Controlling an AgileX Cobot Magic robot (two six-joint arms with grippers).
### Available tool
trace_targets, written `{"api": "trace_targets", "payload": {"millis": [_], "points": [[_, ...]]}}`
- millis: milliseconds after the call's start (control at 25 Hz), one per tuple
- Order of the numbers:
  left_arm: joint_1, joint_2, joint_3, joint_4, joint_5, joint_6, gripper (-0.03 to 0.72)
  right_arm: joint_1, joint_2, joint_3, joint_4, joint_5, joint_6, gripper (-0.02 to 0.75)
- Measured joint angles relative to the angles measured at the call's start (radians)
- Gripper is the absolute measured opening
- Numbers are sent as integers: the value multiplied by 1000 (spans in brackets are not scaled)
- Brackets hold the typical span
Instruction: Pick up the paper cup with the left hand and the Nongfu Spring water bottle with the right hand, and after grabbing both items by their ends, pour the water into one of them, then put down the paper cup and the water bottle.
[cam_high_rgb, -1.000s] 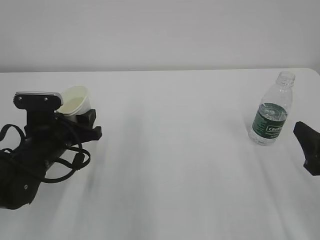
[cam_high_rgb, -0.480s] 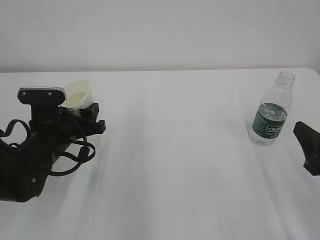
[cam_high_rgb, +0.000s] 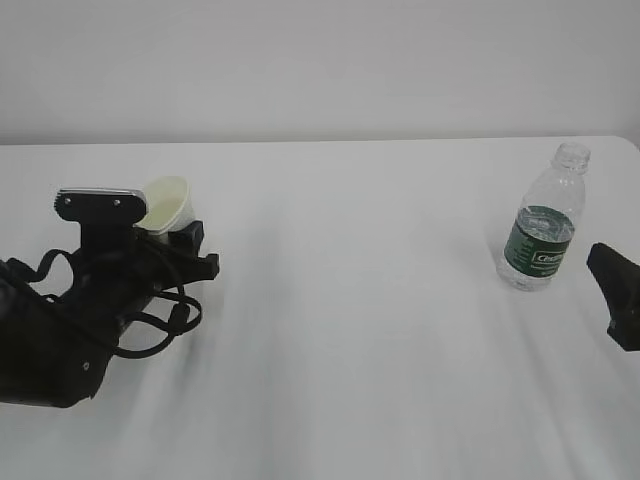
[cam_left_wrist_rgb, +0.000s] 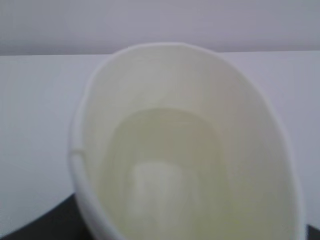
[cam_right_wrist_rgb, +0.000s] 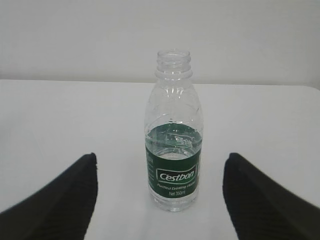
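Note:
The white paper cup (cam_high_rgb: 168, 203) is tilted, held at its lower end in my left gripper (cam_high_rgb: 182, 236), which is shut on it. In the left wrist view the paper cup (cam_left_wrist_rgb: 190, 150) fills the picture, its cream inside facing the camera and holding nothing. The Cestbon water bottle (cam_high_rgb: 540, 235) stands upright and uncapped at the right, with clear water (cam_right_wrist_rgb: 174, 145) up to the top of its green label. My right gripper (cam_high_rgb: 618, 295) waits open just right of it. In the right wrist view the water bottle (cam_right_wrist_rgb: 172, 150) stands ahead of the gripper (cam_right_wrist_rgb: 160, 161), beyond its spread black fingers.
A white table (cam_high_rgb: 350, 320) runs across the whole scene, with a pale wall behind it. Its right corner lies just past the bottle. Looping black cables (cam_high_rgb: 150, 320) hang from the left arm near the table's front left.
The left arm has moved rightwards, carrying the paper cup along. The right gripper and the bottle have not moved.

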Motion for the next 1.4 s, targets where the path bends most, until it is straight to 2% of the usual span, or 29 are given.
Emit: {"api": "trace_targets", "payload": {"millis": [640, 1120, 1400], "points": [[0, 70, -36, 2, 0, 0, 352, 0, 0, 0, 0, 0, 0, 592], [0, 93, -40, 6, 0, 0, 424, 0, 0, 0, 0, 0, 0, 593], [0, 93, -40, 10, 0, 0, 512, 0, 0, 0, 0, 0, 0, 593]]}}
